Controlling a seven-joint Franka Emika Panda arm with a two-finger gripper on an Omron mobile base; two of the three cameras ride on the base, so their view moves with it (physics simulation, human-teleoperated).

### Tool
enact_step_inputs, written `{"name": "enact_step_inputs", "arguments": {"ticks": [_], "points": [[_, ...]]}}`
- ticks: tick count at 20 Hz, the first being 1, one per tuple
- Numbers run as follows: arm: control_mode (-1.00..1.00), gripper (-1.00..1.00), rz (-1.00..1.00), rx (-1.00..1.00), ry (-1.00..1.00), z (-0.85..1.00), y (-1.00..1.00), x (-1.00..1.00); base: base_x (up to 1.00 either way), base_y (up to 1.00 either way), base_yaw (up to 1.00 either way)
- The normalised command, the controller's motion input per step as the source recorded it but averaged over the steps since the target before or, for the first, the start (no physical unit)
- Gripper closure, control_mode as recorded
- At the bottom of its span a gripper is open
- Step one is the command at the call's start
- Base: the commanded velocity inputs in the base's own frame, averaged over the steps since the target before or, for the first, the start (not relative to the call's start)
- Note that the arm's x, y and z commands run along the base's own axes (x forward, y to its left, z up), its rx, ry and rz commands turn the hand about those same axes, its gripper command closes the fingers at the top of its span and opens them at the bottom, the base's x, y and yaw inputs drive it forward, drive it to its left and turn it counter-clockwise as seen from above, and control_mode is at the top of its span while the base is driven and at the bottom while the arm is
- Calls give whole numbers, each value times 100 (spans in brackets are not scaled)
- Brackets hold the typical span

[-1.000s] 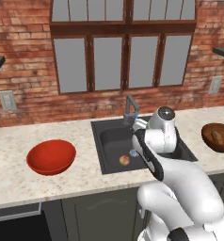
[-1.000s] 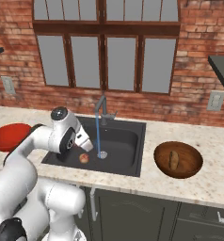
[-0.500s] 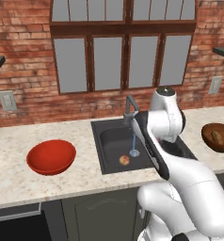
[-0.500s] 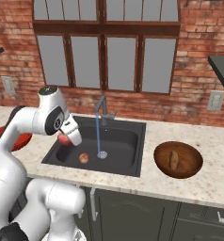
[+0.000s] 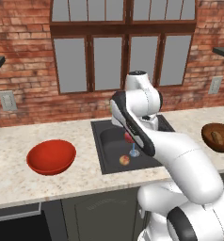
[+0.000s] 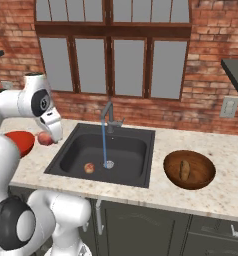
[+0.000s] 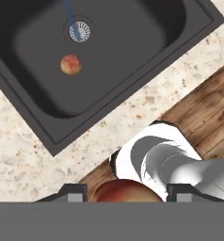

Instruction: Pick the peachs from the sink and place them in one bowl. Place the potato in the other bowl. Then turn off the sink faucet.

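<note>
**Reddish peach in transit, second peach + tap pending**

Gripper (image 6: 45,139) pinching the small round reddish-pink peach (image 6: 44,139) between its two dark fingers; in hand view, fruit (image 7: 128,190) wedged between the tips at bottom edge. Held high near the front left part of the dark grey rectangular sink (image 6: 73,172), not yet between sink and the wide glossy red bowl (image 5: 51,156). Not yet over the bowl.

Relative to sink:
- Paler yellow-orange peach (image 6: 89,168) on basin floor, near round metal drain (image 6: 109,164), just left of it in right base view. Same fruit in hand view (image 7: 70,64).
- Slim grey metal faucet (image 6: 109,116) at back rim, thin blue stream falling onto drain, so tap on.
- Dark brown wooden bowl (image 6: 206,179) on counter right of sink, small oblong tan-brown potato (image 6: 184,170) lying inside.
- Red bowl well left of sink, looks empty.

Handling, judged:
- Peach light, round, prob. wet from the basin → slippery, apt to roll or squirt out if pinched off-centre. Soft skin, bruises if squeezed hard.
- Best hold across widest part, fingers on opposite sides, as now.
- Release low inside red bowl to avoid bounce-out on glossy surface.
- Remaining peach near the stream: approach from straight above, fingers either side, clear of drain.
</note>
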Motion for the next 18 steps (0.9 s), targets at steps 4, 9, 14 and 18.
{"name": "enact_step_inputs", "arguments": {"ticks": [4, 9, 14, 18], "points": [[-100, 100, 0, 0, 9, 0, 88, -27, 0, 0, 0], [-100, 100, 0, 0, 1, 0, 75, -33, 0, 0, 0], [-100, 100, 0, 0, -5, 0, 61, -24, 0, 0, 0], [-100, 100, 3, 5, -8, 0, 52, -1, 0, 0, 0]]}}
